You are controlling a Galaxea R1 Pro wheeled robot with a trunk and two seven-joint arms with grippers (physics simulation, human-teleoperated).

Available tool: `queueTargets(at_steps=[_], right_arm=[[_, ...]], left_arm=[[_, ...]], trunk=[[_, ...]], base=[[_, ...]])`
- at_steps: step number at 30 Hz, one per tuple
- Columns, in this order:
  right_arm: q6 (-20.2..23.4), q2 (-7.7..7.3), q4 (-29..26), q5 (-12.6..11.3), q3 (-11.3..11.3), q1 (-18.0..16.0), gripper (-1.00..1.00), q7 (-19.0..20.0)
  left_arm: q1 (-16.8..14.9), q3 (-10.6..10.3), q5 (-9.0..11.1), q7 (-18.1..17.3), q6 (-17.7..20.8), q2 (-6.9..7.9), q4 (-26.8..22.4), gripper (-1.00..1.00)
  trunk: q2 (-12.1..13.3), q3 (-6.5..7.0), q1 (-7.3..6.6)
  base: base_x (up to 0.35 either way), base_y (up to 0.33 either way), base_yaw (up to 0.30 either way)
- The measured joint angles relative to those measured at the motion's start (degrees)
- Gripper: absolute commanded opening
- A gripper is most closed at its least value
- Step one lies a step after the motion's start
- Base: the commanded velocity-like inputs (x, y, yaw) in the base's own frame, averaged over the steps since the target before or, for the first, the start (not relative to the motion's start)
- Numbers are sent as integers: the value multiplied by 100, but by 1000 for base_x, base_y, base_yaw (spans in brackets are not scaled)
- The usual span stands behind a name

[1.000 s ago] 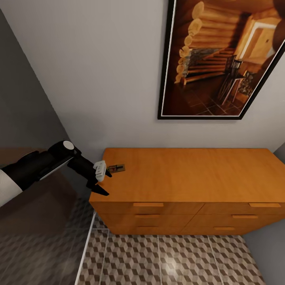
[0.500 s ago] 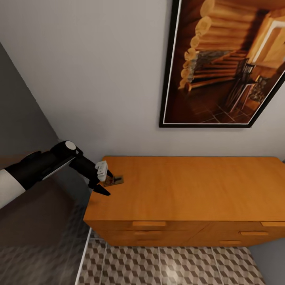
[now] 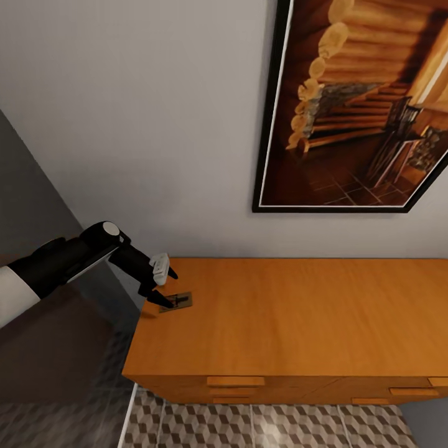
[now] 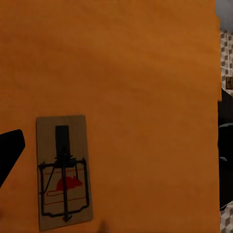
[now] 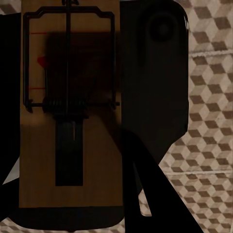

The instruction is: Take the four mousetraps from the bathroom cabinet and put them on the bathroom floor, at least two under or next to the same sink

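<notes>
One mousetrap (image 3: 177, 302) lies flat near the back left corner of the cabinet (image 3: 292, 317), a wooden slab with a dark wire frame. My left gripper (image 3: 168, 288) hovers open just over its left end. In the left wrist view the same mousetrap (image 4: 63, 172) lies on the orange cabinet (image 4: 145, 97) top, with one black finger (image 4: 9, 153) beside it and a small gap between them. My right gripper (image 5: 73, 145) is shut on another mousetrap (image 5: 68, 111), held close to the camera above the cube-patterned bathroom floor (image 5: 208, 160). The sink is out of view.
A dark-framed picture (image 3: 361, 106) of a log interior hangs on the wall above the cabinet. Drawer handles (image 3: 235, 381) show along the cabinet's front. A dark glass panel (image 3: 50, 348) stands to the left, behind my left arm. Tiled floor (image 3: 261, 426) runs in front.
The head view has shifted, so the cabinet sits lower and nearer in the picture. The left gripper stays open and now stands over the mousetrap's left end instead of level with it.
</notes>
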Motion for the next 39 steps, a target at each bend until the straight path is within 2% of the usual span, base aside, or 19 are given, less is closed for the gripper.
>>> queueTargets(at_steps=[22,30,36,39], right_arm=[[-1,0,0,0,-5,0,-100,0],[0,0,0,0,-5,0,-100,0],[1,0,0,0,-5,0,-100,0],[1,0,0,0,-5,0,-100,0]], left_arm=[[0,-16,-2,74,1,-7,227,100],[0,-43,-4,78,1,-60,355,100],[0,-71,-132,80,1,-87,462,100],[0,-168,-265,85,1,-142,593,100]], trunk=[[0,0,0],[0,0,0],[0,0,0],[0,0,0]], base=[[0,0,0],[0,0,0],[0,0,0],[0,0,0]])
